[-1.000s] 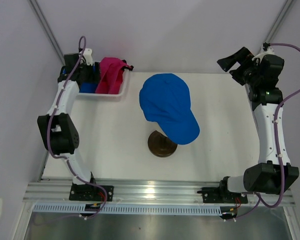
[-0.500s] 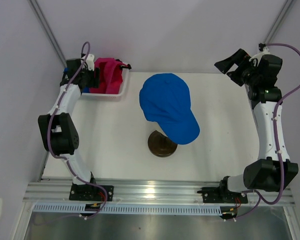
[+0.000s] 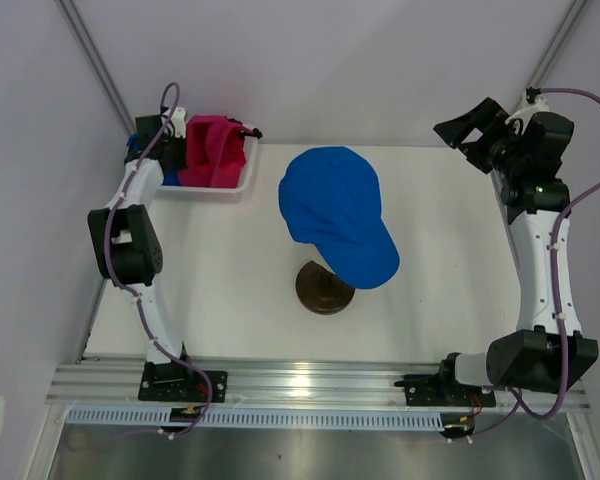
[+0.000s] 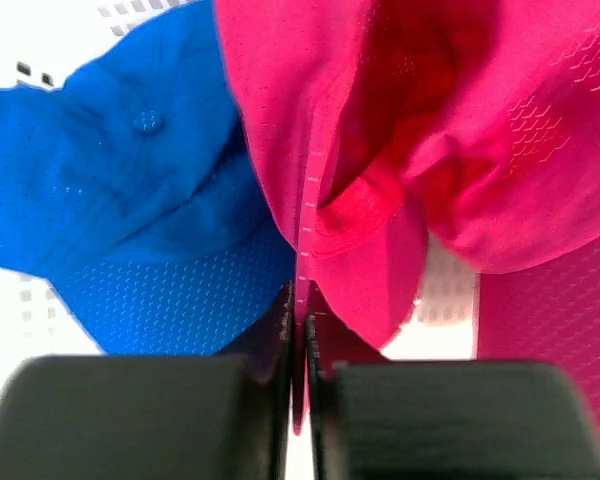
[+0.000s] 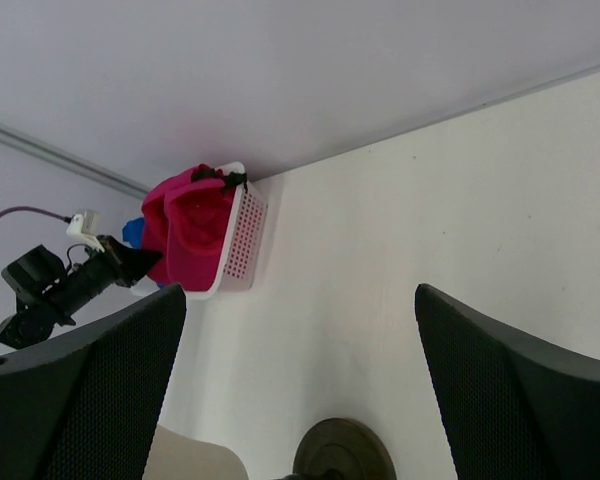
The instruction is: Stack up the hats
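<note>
The left claw (image 4: 298, 330) is pinching the magenta cap (image 4: 380, 150) inside the mesh basket (image 3: 215, 190) — pick-up step — and should next be lifting it toward the blue cap (image 3: 330, 205) right of the basket; the right claw (image 5: 298, 300) is gaping wide.

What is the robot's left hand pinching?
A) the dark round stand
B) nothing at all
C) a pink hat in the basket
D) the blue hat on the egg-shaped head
C: the left wrist view shows the left gripper shut on a thin edge of the pink hat, which lies in the white basket.
</note>
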Controlling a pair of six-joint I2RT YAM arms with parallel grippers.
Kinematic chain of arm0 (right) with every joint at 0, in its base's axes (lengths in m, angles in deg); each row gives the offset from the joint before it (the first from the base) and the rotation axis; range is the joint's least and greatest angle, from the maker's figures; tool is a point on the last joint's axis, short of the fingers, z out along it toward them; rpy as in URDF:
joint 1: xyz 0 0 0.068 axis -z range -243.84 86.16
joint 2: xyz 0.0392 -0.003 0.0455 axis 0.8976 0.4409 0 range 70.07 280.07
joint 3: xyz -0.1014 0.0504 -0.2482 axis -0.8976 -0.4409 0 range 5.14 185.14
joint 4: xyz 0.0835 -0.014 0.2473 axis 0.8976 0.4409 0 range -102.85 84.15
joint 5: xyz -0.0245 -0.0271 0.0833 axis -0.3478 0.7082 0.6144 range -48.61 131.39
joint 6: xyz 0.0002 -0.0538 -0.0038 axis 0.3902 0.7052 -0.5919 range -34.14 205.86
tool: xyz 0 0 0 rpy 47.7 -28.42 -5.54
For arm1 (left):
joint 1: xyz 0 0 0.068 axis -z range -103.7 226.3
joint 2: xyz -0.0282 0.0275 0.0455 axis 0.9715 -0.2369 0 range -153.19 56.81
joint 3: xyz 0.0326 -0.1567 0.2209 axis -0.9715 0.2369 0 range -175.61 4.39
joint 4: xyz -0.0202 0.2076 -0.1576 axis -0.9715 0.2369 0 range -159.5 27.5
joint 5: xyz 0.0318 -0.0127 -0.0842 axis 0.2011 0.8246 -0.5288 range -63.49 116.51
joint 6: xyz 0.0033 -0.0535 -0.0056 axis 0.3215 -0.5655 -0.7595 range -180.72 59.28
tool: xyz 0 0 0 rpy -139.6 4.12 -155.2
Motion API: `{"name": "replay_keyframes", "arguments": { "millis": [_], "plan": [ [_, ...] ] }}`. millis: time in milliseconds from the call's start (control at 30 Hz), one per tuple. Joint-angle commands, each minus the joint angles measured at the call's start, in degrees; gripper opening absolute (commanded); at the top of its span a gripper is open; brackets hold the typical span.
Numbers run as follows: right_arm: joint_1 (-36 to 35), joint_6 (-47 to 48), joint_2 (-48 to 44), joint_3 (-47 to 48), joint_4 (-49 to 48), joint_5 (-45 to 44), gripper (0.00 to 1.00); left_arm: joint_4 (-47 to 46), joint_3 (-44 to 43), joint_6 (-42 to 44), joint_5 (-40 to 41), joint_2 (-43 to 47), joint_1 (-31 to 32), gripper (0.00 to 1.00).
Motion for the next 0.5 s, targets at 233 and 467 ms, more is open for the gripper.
{"name": "replay_keyframes", "arguments": {
  "millis": [233, 467],
  "plan": [
    [0.17, -1.99, 0.84, 7.13, -4.25, 1.73, 0.96, -2.23, -9.88, -2.08, 5.67, 10.11, -0.36, 0.01],
    [-3.61, -1.37, 9.52, 21.27, -3.37, 3.49, 0.97, 8.24, -25.27, 1.85, 17.95, 12.59, 2.61, 0.01]
  ]
}}
